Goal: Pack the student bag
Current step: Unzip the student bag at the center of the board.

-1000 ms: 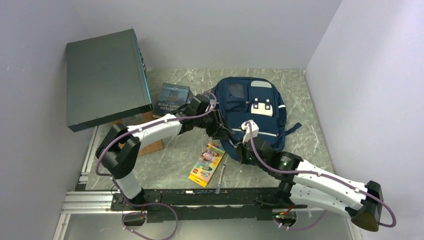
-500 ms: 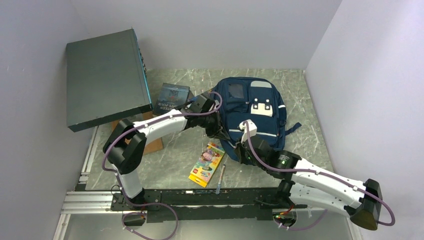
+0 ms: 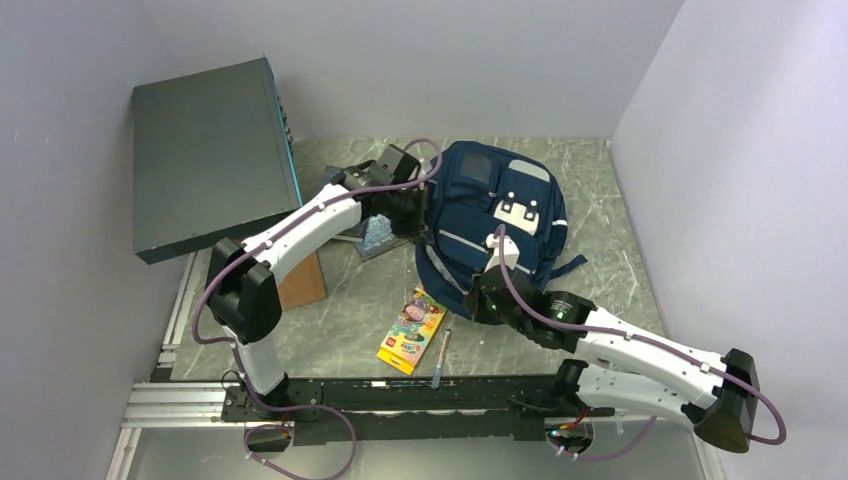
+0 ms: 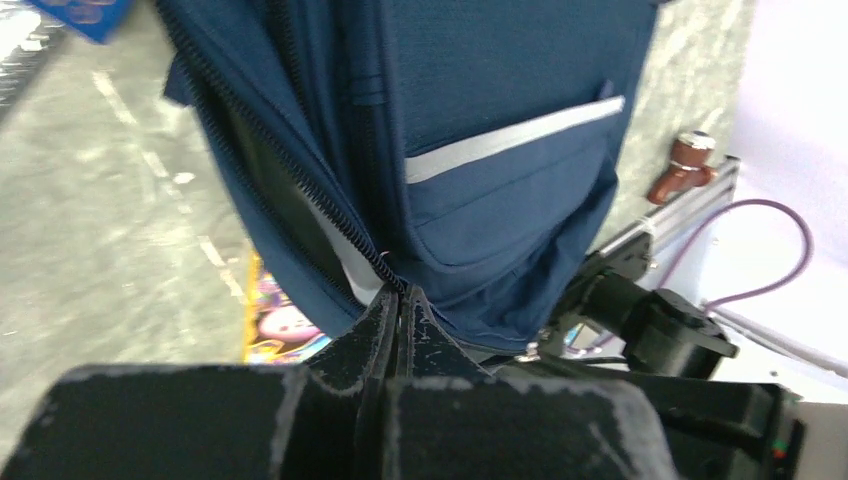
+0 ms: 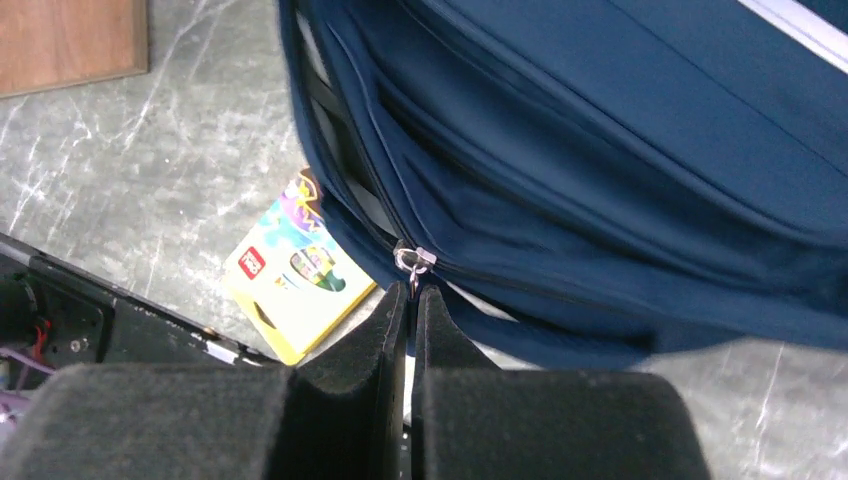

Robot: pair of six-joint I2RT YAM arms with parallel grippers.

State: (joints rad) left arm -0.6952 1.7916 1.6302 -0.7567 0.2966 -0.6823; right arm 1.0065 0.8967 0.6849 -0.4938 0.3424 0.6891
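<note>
Directly ahead of the right gripper (image 5: 411,300) lies the student bag (image 3: 500,215), slumped on the table (image 3: 625,265) with its near edge reaching both tools. That gripper's jaws are pressed together on the tab hanging from the metal zipper pull (image 5: 414,259). The left gripper (image 4: 400,305), further along the same seam, is likewise closed. It pinches the fabric lip where the zipper teeth (image 4: 300,215) run down to its tips, and a slit of open compartment shows just above them.

The step in hand looks like unzipping the main compartment, with nothing packed yet. A colourful packet (image 3: 412,328) and a pen (image 3: 441,358) wait to the left of the right gripper. Next, the right gripper probably has to draw the pull along the track, keeping the tab from slipping out, while the left lets go of the lip and then closes again.

The left arm arches high, elbow bent, its forearm reaching across to the bag's left flank. The right arm stretches low and nearly flat towards the bag's near edge.
</note>
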